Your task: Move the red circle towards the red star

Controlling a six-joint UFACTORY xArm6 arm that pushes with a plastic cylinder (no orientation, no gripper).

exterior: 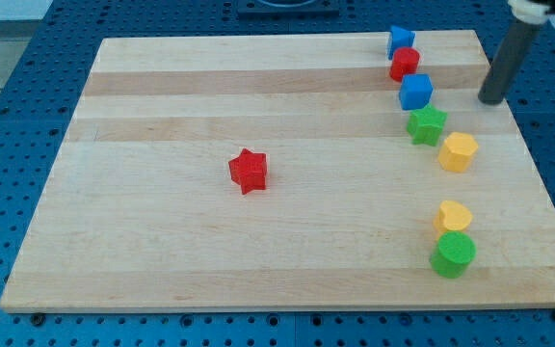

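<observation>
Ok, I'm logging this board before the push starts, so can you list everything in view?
Red star: one, red, alone near the board's middle.
Red circle: one, red, second in the chain at the view's top right.
Blue blocks: two; one at the top edge, one cube below the red circle.
Green star: one, green, below the blue cube.
Yellow blocks: two; one at the right, one lower down.
Green circle: one, green, touching the lower yellow block.
Wooden board: one, light wood.
My tip: one, dark rod, right of the blue cube, apart from it.
</observation>
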